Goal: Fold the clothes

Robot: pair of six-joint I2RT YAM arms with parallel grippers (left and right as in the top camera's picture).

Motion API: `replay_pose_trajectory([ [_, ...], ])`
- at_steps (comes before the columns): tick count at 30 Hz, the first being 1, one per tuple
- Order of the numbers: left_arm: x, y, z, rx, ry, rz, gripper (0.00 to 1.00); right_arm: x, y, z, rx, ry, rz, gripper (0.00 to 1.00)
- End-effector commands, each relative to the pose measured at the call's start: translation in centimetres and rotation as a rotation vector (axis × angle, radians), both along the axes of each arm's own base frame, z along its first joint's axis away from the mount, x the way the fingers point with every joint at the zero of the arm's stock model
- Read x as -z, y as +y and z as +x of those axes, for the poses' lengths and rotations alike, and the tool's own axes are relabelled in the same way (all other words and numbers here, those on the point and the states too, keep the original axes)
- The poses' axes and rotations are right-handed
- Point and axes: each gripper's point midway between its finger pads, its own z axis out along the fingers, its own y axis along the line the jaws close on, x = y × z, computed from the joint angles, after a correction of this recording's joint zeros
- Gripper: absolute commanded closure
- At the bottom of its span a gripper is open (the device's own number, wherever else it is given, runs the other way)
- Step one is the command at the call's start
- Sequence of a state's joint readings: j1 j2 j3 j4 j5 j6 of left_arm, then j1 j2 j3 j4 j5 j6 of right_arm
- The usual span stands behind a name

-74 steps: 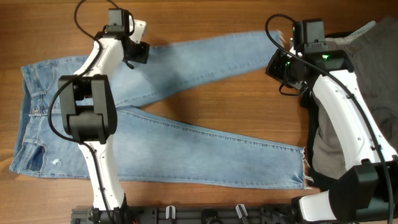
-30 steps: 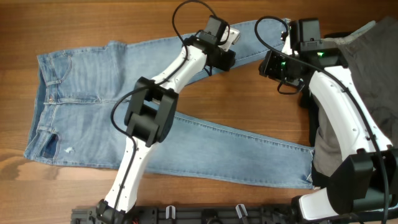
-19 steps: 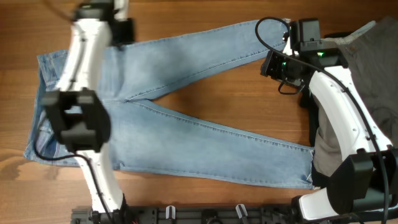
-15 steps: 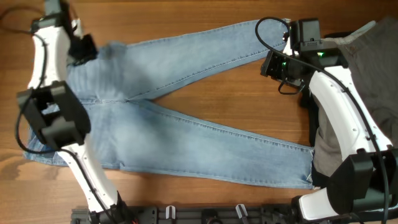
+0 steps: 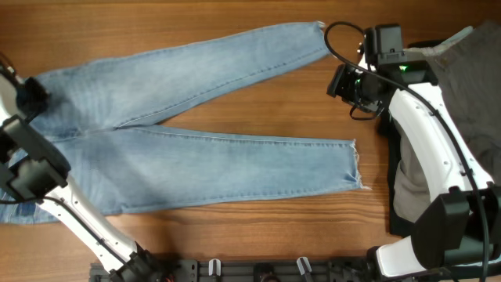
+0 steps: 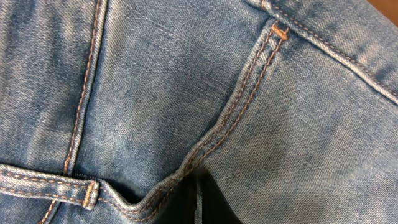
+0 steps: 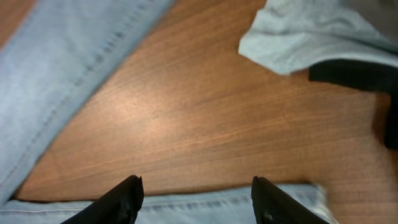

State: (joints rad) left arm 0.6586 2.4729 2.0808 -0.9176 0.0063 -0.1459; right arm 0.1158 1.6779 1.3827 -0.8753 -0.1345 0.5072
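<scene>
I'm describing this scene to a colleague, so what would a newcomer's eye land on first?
The light-blue jeans dominate, spread across the wooden table with legs fanning right in a V. The left tool sits at their waist end by the picture's left edge, its wrist view all denim. The right tool hangs open over bare wood, near a grey garment.

You see a robot lab bench: a bare wooden tabletop (image 5: 258, 227), white cabled robot arms (image 5: 429, 133) mounted on a black rail (image 5: 258, 270) at its near edge, jeans (image 5: 196, 157) laid out.
</scene>
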Motion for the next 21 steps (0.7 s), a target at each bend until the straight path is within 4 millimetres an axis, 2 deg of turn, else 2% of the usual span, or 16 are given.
replay_pose_trajectory([
  [1,1.6,0.8,-2.4,-0.049,0.097,0.020,0.87,3.0,0.2,-1.3,-0.008,0.135,0.004,0.36],
  [2,-0.1,0.5,-1.6,-0.038,0.070,0.041,0.80,4.5,-0.2,-2.4,0.042,0.222,-0.006,0.36],
  [5,-7.6,-1.8,0.8,0.020,-0.035,0.115,0.58,8.1,-1.1,-5.3,0.105,0.431,-0.042,0.36],
  [7,-11.3,-3.4,1.7,0.055,-0.086,0.149,0.52,9.0,-1.3,-5.5,0.093,0.461,-0.048,0.36],
  [8,-14.3,-4.9,2.4,0.083,-0.134,0.177,0.47,9.6,-1.5,-5.6,0.090,0.476,-0.046,0.37],
  [9,-15.8,-5.8,2.7,0.098,-0.160,0.191,0.45,10.0,-1.7,-5.8,0.095,0.491,-0.046,0.42],
  [11,-19.8,-8.4,3.4,0.147,-0.225,0.224,0.39,11.9,-1.7,-6.8,0.104,0.531,-0.038,0.59],
  [12,-20.6,-9.3,3.6,0.161,-0.239,0.229,0.37,12.4,-1.8,-7.2,0.112,0.545,-0.039,0.61],
  [13,-22.0,-10.7,3.8,0.187,-0.261,0.237,0.36,13.8,-1.5,-7.8,0.124,0.560,-0.018,0.61],
  [14,-22.4,-11.5,3.9,0.201,-0.269,0.238,0.34,14.6,-1.1,-8.0,0.123,0.561,0.004,0.62],
  [17,-22.3,-14.0,4.4,0.251,-0.255,0.221,0.33,16.7,-1.0,-7.7,0.153,0.517,0.023,0.69],
  [18,-22.2,-14.4,4.4,0.260,-0.250,0.217,0.33,17.0,-1.0,-7.0,0.164,0.486,0.023,0.75],
  [19,-22.1,-14.8,4.5,0.267,-0.247,0.214,0.32,17.3,-1.1,-5.3,0.183,0.411,0.029,0.80],
  [21,-22.0,-15.7,4.6,0.284,-0.243,0.209,0.31,17.0,-1.1,-0.9,0.220,0.233,0.047,0.84],
])
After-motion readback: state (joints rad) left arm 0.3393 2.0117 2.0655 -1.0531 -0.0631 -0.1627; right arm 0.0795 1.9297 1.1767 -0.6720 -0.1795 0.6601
